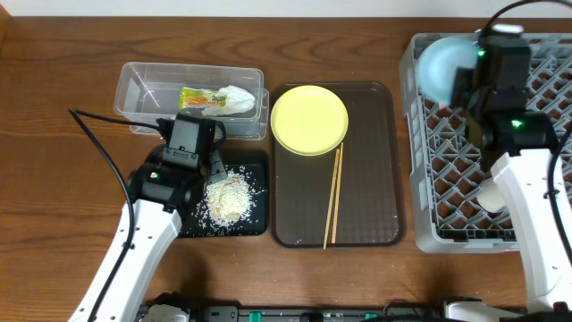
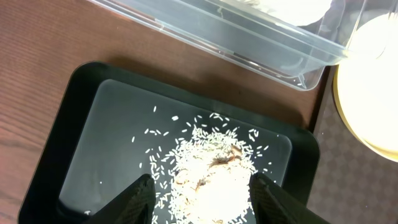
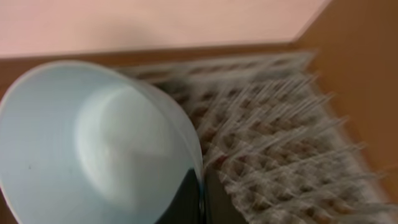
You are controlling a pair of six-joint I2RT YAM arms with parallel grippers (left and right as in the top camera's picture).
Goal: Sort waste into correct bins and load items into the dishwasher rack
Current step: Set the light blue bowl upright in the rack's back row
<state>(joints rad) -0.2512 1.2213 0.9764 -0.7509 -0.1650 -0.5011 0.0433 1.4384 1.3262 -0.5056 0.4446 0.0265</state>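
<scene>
The brown serving tray (image 1: 368, 188) lies mid-table. On its far half sits the round yellow plate (image 1: 309, 120), and 2 thin wooden chopsticks (image 1: 333, 199) lie side by side from the plate's near edge down toward the tray's near rim.

Touching the serving tray's left side, at its near half, is the shallow black tray (image 1: 256, 225), which holds the heap of white rice-like scraps (image 1: 227, 197) with loose grains scattered around it. The left gripper (image 2: 202, 202) hangs over this heap with its jaws spread apart, 1 finger on each side of the pile and nothing between them but rice.

Left of the serving tray's far half stands the clear plastic tub (image 1: 141, 88), holding the green-and-orange snack wrapper (image 1: 202, 97) and crumpled white paper (image 1: 238, 100).

Right of the serving tray is the grey dishwasher rack (image 1: 431, 183). The right gripper (image 3: 200, 202) is clamped on the rim of the light blue bowl (image 1: 444, 66), which it holds tilted above the rack's far-left corner. A white vessel (image 1: 494, 198) rests in the rack, partly hidden by the right arm.
</scene>
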